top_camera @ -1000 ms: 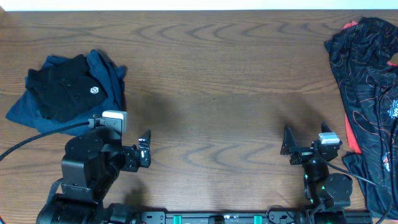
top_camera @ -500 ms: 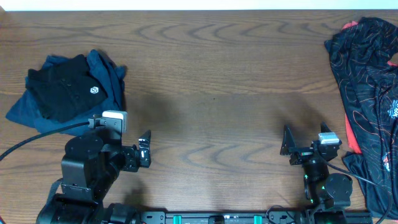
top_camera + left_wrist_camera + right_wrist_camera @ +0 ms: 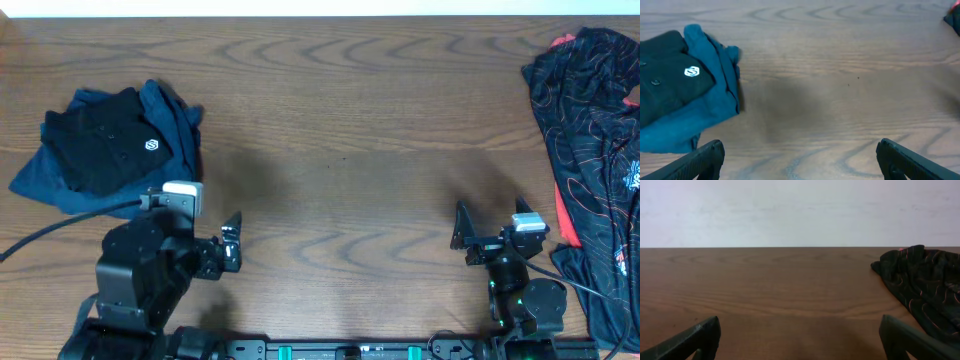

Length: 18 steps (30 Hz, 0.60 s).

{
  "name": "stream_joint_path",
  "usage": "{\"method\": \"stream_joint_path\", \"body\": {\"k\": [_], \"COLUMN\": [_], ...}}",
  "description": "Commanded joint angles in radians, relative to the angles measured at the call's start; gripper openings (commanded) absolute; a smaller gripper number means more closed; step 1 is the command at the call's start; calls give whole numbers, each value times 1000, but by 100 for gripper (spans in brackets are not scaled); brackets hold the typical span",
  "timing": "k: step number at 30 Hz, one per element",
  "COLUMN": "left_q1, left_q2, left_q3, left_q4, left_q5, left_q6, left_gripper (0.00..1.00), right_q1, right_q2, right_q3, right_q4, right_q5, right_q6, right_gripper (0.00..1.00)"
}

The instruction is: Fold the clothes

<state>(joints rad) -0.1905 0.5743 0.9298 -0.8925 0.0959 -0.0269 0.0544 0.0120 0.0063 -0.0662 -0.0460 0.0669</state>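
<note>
Lying left of open tabletop [image 3: 350,130]: shirt [image 3: 100,150]

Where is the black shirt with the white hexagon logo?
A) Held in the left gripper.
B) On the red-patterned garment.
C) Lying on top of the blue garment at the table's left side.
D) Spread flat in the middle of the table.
C: the black shirt rests on the blue garment, far from the red-patterned garment at the other end of the table.
</note>
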Motion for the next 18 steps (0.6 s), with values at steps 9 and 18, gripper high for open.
{"method": "stream_joint_path", "body": {"k": [9,18], "left_q1": [4,7], "left_q2": [-353,-573], "left_q3": [-363,-639], "left_q4": [171,413], "left_q5": [-76,-116], "left_q6": [33,33], "left_gripper": [98,98], "right_q1": [-6,-6], "right_q2": [-6,-6], "right_q3": [-1,-1], "right_q4": [-3,-3], "right_q5": [-10,-11], "right_q6": [-13,-13], "right_gripper": [99,99]}}
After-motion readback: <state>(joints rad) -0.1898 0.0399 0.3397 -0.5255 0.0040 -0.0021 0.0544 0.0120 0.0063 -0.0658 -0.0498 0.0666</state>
